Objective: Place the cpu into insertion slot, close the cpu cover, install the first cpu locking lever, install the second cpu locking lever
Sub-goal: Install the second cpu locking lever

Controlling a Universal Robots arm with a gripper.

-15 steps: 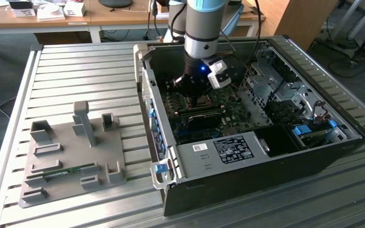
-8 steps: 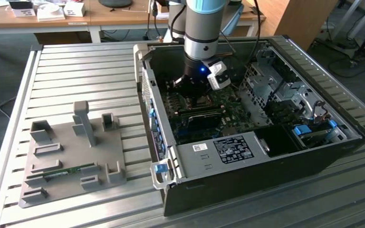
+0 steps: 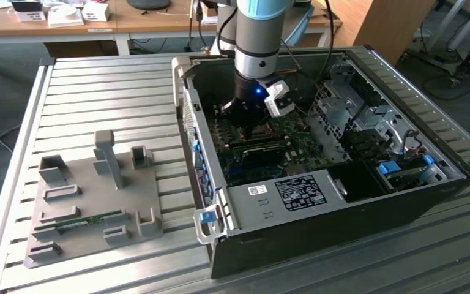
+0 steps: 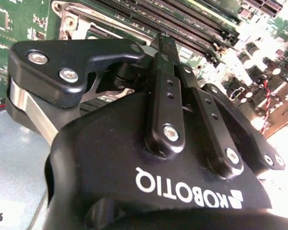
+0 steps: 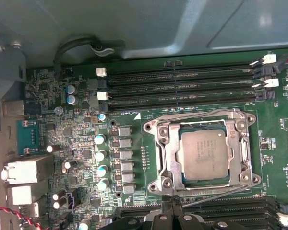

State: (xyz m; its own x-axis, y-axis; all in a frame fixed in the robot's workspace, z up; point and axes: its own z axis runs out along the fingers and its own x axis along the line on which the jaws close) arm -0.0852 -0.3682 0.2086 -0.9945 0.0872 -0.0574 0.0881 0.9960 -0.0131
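One hand (image 4: 165, 42) sits closest in the second wrist view, its black fingers (image 4: 164, 91) drawn together to a point with nothing visible between them. That view gives its body and linkages, which the others do not.

In the first wrist view the hand's tips (image 5: 170, 207) sit just beside the near edge of the insertion slot (image 5: 152, 129). One cpu (image 5: 205, 154) lies flat in that slot, grey top up. One cpu cover (image 5: 169, 153) lies down around it, the chip showing through its window. Two wire levers (image 5: 197, 114) run along opposite edges of the cover, one on the hand's side and one on the far side; I cannot tell whether either is latched. Long black memory slots (image 5: 182, 91) run along both of those sides, on the green motherboard (image 5: 62, 139).

From the exterior view comes what neither wrist view offers: one arm (image 3: 256, 37) reaching straight down into one open computer case (image 3: 300, 202), the hand (image 3: 251, 125) low over the board. The case lies on its side on a slatted metal bench (image 3: 96, 98). Towards the exterior view's left, well apart from the case, one grey fixture plate (image 3: 96, 184) carries several upright holders, and one memory stick (image 3: 80, 222) lies in it.

Behind the bench stand wooden desks (image 3: 137, 23) with a few white boxes (image 3: 63, 15) on them.
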